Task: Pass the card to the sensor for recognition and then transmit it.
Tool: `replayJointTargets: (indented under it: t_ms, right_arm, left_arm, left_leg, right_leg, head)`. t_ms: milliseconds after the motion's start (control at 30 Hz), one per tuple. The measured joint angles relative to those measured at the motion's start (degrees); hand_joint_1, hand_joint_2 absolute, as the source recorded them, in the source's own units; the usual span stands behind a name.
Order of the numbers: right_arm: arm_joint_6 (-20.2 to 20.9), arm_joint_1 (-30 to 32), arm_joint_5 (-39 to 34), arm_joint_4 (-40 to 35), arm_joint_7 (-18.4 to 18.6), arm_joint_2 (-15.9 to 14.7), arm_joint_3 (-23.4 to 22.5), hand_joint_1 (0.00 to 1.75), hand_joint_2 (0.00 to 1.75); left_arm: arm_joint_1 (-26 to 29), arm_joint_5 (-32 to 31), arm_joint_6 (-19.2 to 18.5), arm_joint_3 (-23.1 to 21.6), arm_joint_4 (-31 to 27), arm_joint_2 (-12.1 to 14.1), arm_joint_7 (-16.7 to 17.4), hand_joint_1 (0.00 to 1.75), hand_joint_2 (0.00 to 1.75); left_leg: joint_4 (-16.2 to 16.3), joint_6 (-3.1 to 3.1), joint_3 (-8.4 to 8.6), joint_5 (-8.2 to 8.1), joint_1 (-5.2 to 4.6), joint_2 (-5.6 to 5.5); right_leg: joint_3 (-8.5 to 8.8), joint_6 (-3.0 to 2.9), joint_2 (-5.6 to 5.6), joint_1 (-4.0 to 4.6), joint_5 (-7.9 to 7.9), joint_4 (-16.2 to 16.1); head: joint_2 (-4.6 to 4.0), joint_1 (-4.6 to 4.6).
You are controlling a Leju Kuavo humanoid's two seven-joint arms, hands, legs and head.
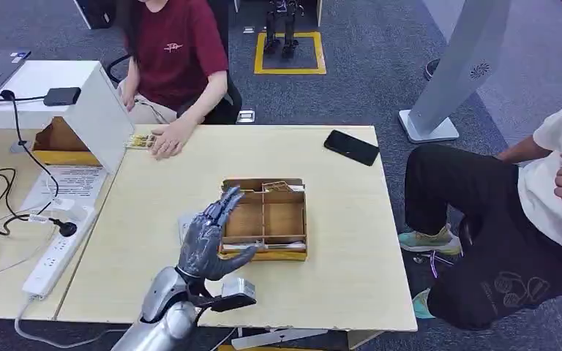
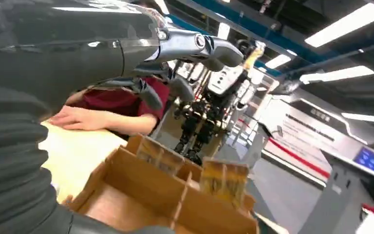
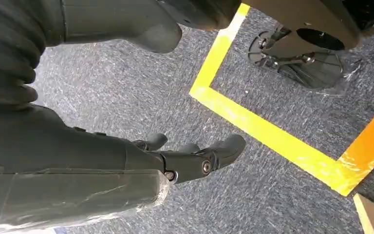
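Note:
A wooden divided box [image 1: 285, 218] stands in the middle of the table. Yellowish cards stand in its far compartments [image 1: 282, 187], and in the left wrist view they rise upright [image 2: 224, 179]. My left hand [image 1: 206, 238] hovers at the box's left edge, fingers spread over the rim, thumb along the front wall, holding nothing. The left wrist view has its fingers [image 2: 195, 46] stretched above the box [image 2: 141, 187]. A black sensor [image 1: 61, 96] lies on the white stand [image 1: 91, 110] at the far left. My right hand [image 3: 185, 158] hangs over the carpet, fingers loosely extended and empty.
A person in a red shirt sits across the table, one hand [image 1: 168, 139] resting beside some cards [image 1: 139, 141]. A black phone [image 1: 351, 147] lies at the far right. A power strip [image 1: 53, 257] and cables lie at the left. Another person [image 1: 527, 212] sits close on the right.

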Motion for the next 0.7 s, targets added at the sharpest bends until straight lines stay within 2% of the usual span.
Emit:
replayJointTargets:
  t_ms: [133,500,600,700]
  right_arm:
    - [0.0,0.0,0.0,0.0,0.3,0.0,0.0,0.0,1.75]
    - [0.0,0.0,0.0,0.0,0.3,0.1,0.0,0.0,1.75]
    - [0.0,0.0,0.0,0.0,0.4,0.1,0.0,0.0,1.75]
    - [0.1,0.0,0.0,0.0,0.5,0.1,0.0,0.0,1.75]
  left_arm:
    - [0.2,-2.4,1.9,-2.2,0.2,0.2,2.7,0.0,1.75]
    - [0.2,-4.9,4.0,-3.9,0.7,0.8,4.5,0.0,1.75]
    - [0.3,-8.1,4.6,-4.1,1.0,0.9,6.0,0.0,1.75]
    - [0.6,-15.7,4.6,-4.1,1.2,0.5,8.3,0.0,1.75]
  left_leg:
    - [0.0,0.0,0.0,0.0,0.0,0.0]
    - [0.0,0.0,0.0,0.0,0.0,0.0]
    - [0.0,0.0,0.0,0.0,0.0,0.0]
    - [0.0,0.0,0.0,0.0,0.0,0.0]
  right_leg:
    - [0.0,0.0,0.0,0.0,0.0,0.0]
    - [0.0,0.0,0.01,0.0,0.0,0.0]
    - [0.0,0.0,0.01,0.0,0.0,0.0]
    - [0.0,0.0,0.0,0.0,0.0,0.0]
  head:
    - [0.0,0.0]
    - [0.0,0.0]
    - [0.0,0.0]
    - [0.0,-0.02]
